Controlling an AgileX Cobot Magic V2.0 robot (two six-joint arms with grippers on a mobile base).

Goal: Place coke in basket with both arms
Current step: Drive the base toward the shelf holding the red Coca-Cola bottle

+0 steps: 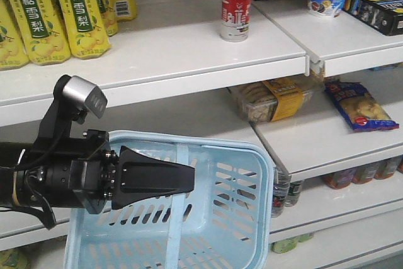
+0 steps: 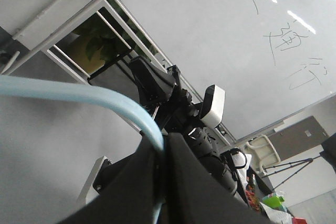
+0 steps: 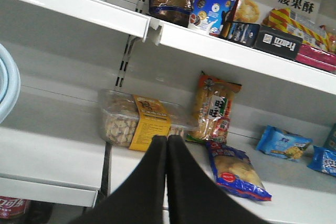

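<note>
The left gripper point(image 2: 164, 148) is found fully closed on the handle point(image 2: 79, 94) of the basket point(image 1: 264, 174), with the blue strip pinched between its jaws. The right gripper point(image 3: 167, 140) is seen with its jaws pressed together and nothing held. Low and left of those jaws, under a shelf board point(image 3: 52, 156), the red label of another container point(image 3: 10, 206) is partly shown, cut off by the frame edge. Just ahead of the jaw tips a clear biscuit box point(image 3: 136, 121) is noted. High above, a red Coca-Cola can point(image 1: 237, 3) is stood upright on the upper shelf point(image 1: 189, 48).
</note>
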